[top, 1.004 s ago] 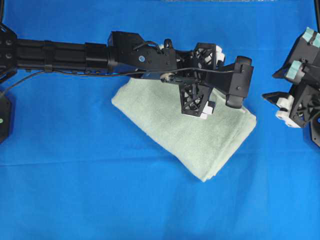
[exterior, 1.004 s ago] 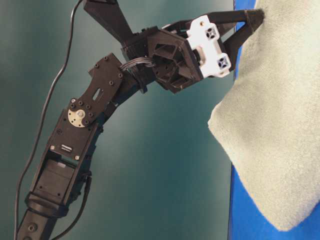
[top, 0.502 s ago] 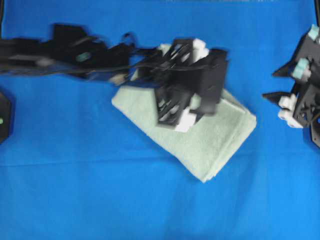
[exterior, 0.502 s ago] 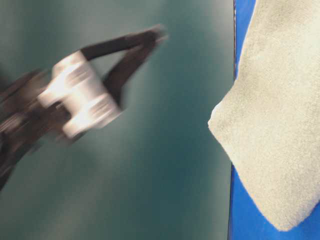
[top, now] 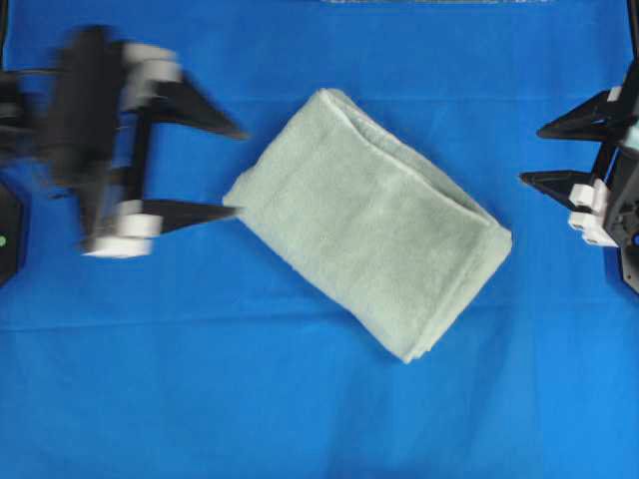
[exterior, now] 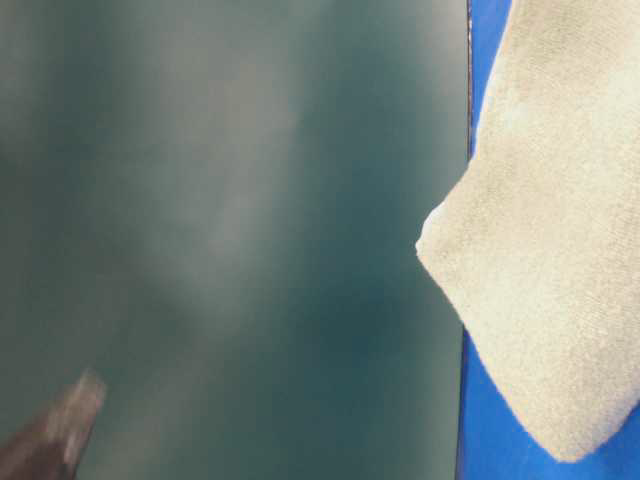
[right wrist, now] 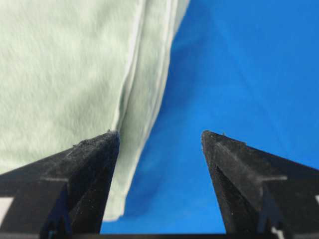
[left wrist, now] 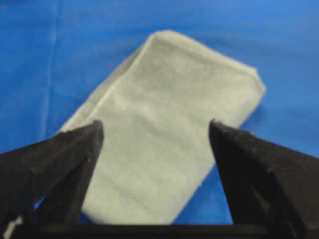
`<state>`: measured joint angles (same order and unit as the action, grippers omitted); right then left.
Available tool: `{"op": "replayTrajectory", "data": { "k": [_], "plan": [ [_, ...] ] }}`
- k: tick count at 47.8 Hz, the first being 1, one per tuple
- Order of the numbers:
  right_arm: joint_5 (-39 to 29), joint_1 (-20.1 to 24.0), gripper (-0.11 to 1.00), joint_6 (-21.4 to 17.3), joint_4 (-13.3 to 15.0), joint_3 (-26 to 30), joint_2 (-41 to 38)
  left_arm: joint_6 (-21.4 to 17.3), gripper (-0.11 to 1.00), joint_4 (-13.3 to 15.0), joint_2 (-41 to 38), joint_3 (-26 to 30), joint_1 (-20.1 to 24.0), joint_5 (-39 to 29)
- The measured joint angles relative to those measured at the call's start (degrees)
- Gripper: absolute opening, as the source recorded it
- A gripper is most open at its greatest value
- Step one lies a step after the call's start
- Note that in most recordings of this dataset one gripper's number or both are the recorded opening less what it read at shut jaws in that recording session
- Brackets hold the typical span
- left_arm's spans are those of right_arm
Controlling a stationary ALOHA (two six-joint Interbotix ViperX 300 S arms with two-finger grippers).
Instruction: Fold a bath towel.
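Sage-green terry bath towel [top: 369, 225] lies folded into a compact slanted rectangle mid-way across the blue cloth [top: 300, 419] | my left gripper [top: 235, 170] blurred at left, jaws spread, raised high above the table, holding nothing | my right gripper [top: 534, 155] at right edge, jaws apart, empty

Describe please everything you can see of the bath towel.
The bath towel is pale sage-green, fuzzy terry cloth. It is folded into a thick rectangle and lies flat and diagonal on the blue cloth. Its stacked layers with lighter hemmed edges show in the right wrist view. No gripper holds it; the left gripper is high above the table.
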<state>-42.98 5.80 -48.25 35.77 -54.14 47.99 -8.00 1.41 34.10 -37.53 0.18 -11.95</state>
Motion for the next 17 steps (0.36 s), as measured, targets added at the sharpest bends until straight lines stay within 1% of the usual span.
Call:
{"op": "replayTrajectory", "data": {
  "k": [11, 17],
  "plan": [
    [1.14, 0.0, 0.66, 0.0, 2.9, 0.0, 4.13, 0.35, 0.81, 0.09, 16.08, -12.13, 0.0, 0.79],
    [1.93, 0.0, 0.66, 0.0, 3.96, -1.58, 7.73, 0.35, 0.81, 0.09, 24.26, -18.37, -0.09, 0.62]
  ]
}}
